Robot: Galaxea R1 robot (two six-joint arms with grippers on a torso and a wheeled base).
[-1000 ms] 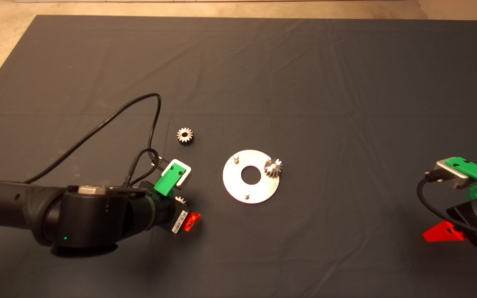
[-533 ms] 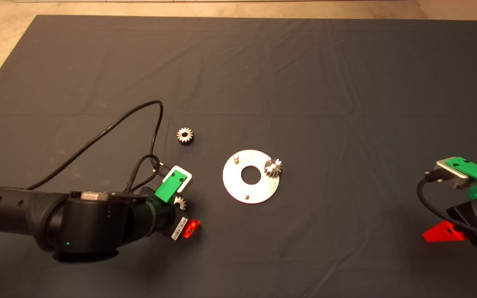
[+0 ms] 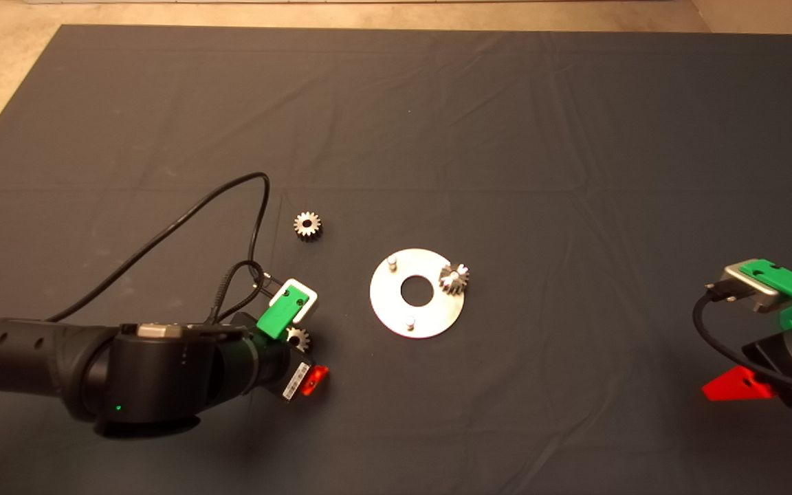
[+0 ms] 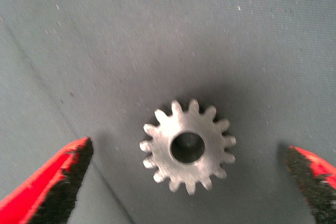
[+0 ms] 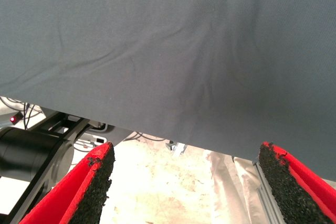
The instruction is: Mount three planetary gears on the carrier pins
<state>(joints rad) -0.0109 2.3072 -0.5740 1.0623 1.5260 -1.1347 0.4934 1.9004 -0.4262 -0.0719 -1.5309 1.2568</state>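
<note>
Left gripper (image 4: 186, 182) spread astride flat gear (image 4: 188, 146)

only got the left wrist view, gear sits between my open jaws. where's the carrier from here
Observer: In the head view the carrier disc lies on the mat, to the picture's right of your left gripper and the gear under it.
Operator: any pins taken yet
Observer: One gear sits at the disc's right pin; two bare pins stand free.
Operator: where's the third gear
Observer: A loose gear lies on the mat beyond your gripper, left of the disc.
Operator: right arm in the way
Observer: No, the right gripper waits open at the mat's edge.
</note>
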